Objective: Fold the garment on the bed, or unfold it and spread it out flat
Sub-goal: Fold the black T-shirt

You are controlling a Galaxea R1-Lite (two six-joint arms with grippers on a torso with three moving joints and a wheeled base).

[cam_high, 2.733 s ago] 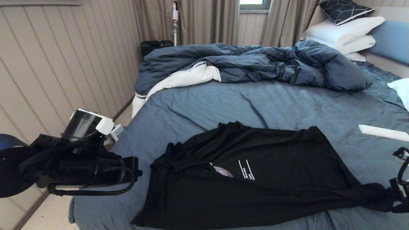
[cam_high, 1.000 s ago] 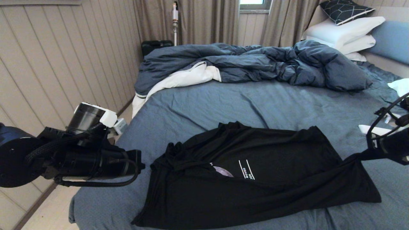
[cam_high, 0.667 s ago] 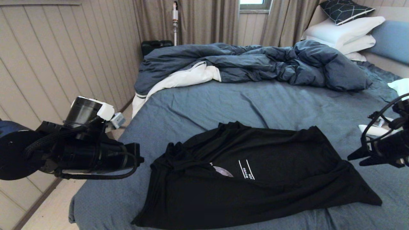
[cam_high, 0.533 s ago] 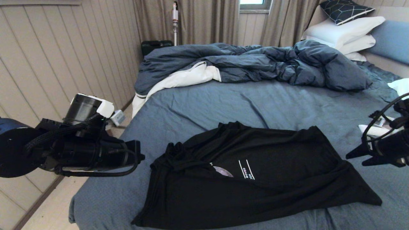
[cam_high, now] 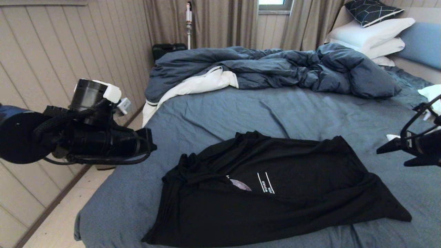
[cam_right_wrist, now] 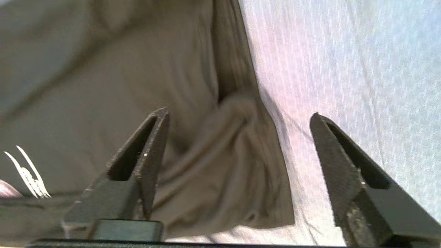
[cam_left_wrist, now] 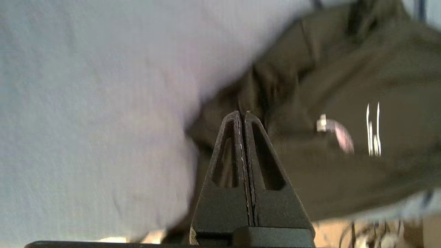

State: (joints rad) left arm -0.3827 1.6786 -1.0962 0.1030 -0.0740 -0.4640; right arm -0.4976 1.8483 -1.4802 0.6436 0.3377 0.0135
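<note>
- Black T-shirt (cam_high: pixel 275 193) lies on the near part of the bed (cam_high: pixel 275 110), on the slate-blue sheet, bunched and partly folded over itself, not spread flat.
- Grey print and two white lines with white text show near the shirt's middle; a fold covers part of the print.
- Shirt's right end tapers to a point near the bed's front right.
- Right gripper (cam_high: pixel 396 155) hovers above the sheet just past the shirt's right end, jaws spread wide, nothing between them. Right wrist view: shirt's edge and a rumpled fold lie below the gap, no contact.
- Left gripper (cam_left_wrist: pixel 244 115) is over the bed's left part, above the sheet, pointing toward the shirt's crumpled left end. Jaws clenched together, empty, clear of the fabric.
- Dark blue duvet (cam_high: pixel 275 69) with white lining is heaped at the far side of the bed, well apart from the shirt.
- White pillows (cam_high: pixel 372 34) stacked at the far right by the blue headboard (cam_high: pixel 422 43).
</note>
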